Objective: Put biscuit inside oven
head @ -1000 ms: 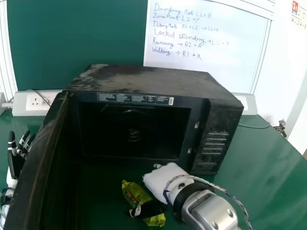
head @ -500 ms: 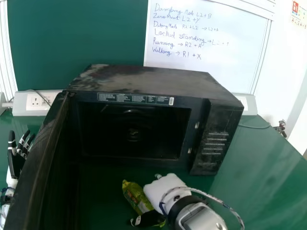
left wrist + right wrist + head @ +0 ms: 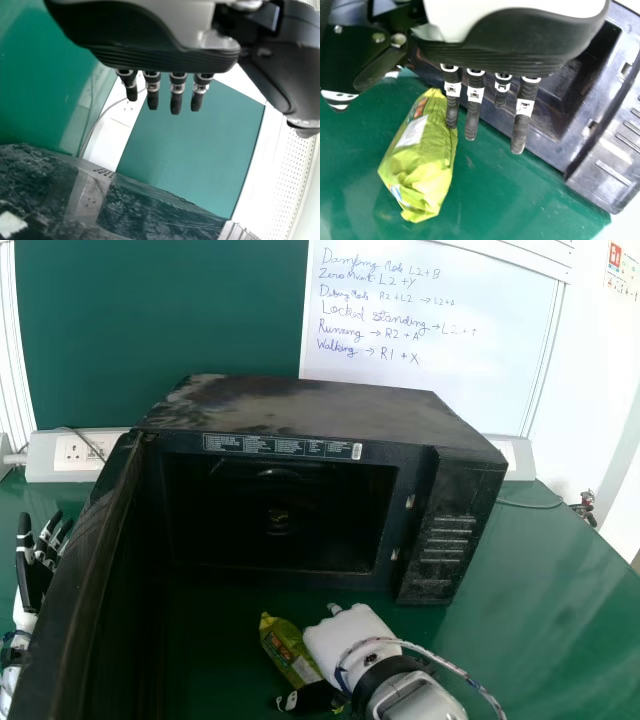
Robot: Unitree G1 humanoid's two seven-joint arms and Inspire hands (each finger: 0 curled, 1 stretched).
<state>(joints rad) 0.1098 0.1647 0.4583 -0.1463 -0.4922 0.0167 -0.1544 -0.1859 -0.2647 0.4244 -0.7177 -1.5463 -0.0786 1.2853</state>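
Right hand [image 3: 348, 636]: fingers straight, spread, beside biscuit packet [image 3: 288, 648] | Packet: on table [image 3: 540, 590], before open oven [image 3: 310, 403] | Left hand [image 3: 36, 578]: spread, beside oven door [image 3: 85, 570]

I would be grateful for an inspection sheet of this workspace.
Surface: green tabletop, pale specks.
Job's things: oven, door open; biscuit packet on the tabletop before it.
Clutter: small unidentified object by the far right edge.
Hands: left hand open, outside the door; right hand open at the packet, contact unclear.
Cables: braided cord over right wrist; thin cable right of the oven.
Surroundings: green board, whiteboard with handwriting, wall socket.
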